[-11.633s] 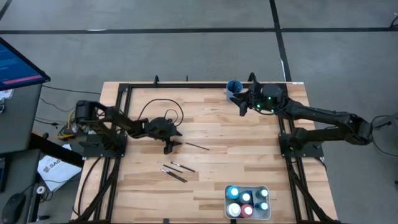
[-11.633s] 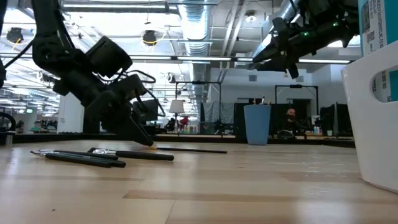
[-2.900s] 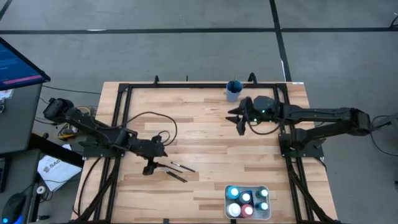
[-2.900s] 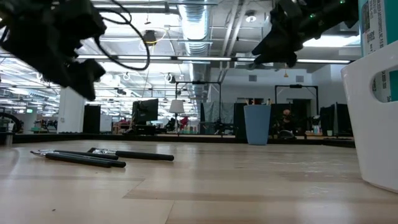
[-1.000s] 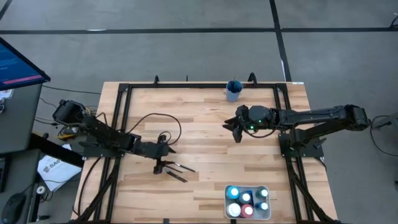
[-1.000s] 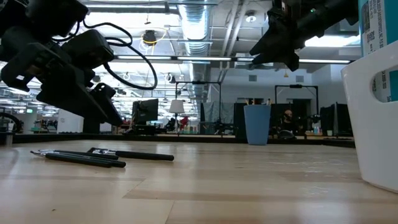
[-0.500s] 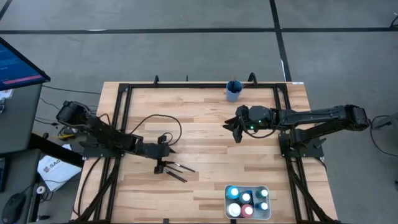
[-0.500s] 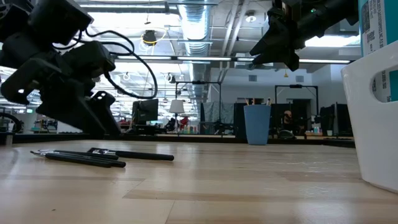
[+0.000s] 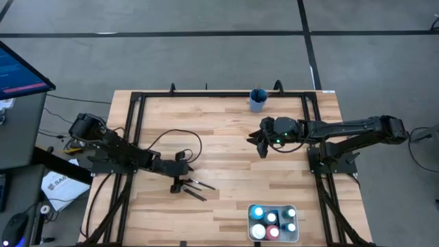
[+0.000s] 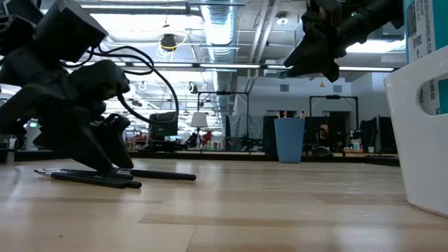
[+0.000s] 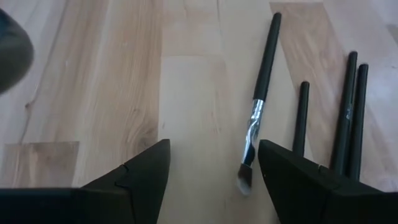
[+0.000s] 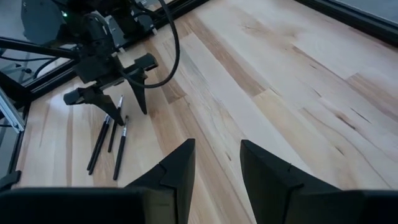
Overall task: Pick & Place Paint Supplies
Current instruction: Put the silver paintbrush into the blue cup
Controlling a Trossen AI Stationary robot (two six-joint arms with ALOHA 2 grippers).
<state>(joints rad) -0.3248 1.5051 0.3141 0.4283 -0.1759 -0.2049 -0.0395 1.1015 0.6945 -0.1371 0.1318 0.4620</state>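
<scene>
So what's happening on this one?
The left claw is down at the loose brushes on the table, open and straddling one brush without gripping it yet. The right claw hangs empty above mid-table, partly open. The blue cup sits at the far edge, and the paint bottles are in the white tray at the near edge.
</scene>
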